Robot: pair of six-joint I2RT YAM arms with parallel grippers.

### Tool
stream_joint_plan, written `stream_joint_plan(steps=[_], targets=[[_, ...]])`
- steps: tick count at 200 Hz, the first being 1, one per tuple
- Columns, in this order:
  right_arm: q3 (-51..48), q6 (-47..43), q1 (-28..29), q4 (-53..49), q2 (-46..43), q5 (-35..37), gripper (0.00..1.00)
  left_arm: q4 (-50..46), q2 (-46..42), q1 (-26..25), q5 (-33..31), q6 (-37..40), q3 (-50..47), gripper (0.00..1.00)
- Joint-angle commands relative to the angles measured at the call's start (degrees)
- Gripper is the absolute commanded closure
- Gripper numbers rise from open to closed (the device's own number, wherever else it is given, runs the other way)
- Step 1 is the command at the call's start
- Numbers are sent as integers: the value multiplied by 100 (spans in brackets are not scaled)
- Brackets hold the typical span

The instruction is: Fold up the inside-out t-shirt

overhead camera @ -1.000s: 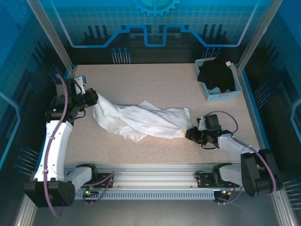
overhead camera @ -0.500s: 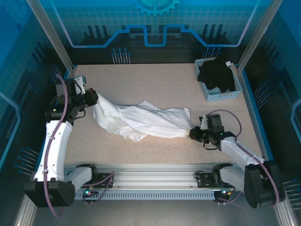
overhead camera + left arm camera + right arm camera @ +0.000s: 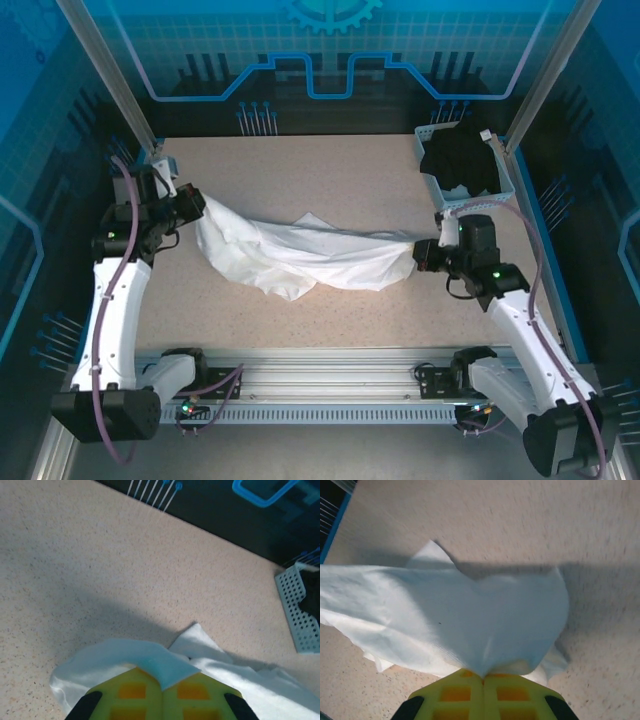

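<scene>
The white inside-out t-shirt (image 3: 300, 255) hangs stretched between both arms above the middle of the table, its bulk sagging onto the surface. My left gripper (image 3: 193, 208) is shut on the shirt's left end; in the left wrist view a cloth corner (image 3: 165, 665) is pinched where the yellow fingers (image 3: 132, 692) meet. My right gripper (image 3: 425, 250) is shut on the right end, lifted off the table. In the right wrist view the t-shirt (image 3: 450, 620) fans out from the closed yellow fingers (image 3: 512, 692).
A perforated light-blue basket (image 3: 452, 204) holding a black garment (image 3: 460, 158) stands at the back right corner; its wall (image 3: 296, 611) shows in the left wrist view. Bare speckled tabletop (image 3: 320, 170) lies behind the shirt and in front of it.
My right gripper closed on the shirt's right end, then rose and moved back and right, pulling the cloth taut. The left gripper held its end almost still.
</scene>
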Motion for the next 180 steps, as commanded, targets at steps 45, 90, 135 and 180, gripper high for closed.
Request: stream_joint_plan(steps=[45, 90, 135, 180], targets=[[2735, -1278, -99, -1493, 369, 916, 100, -538, 101, 667, -308, -329, 2884, 100], [4209, -1639, -163, -2061, 31, 1439, 100, -1312, 553, 752, -881, -73, 5323, 100], [4509, -1847, -177, -2081, 35, 1670, 100, -1193, 707, 752, -1009, 29, 5142, 100], [4407, -1685, -230, -1626, 1092, 1013, 100, -665, 1336, 735, -565, -152, 4264, 100]])
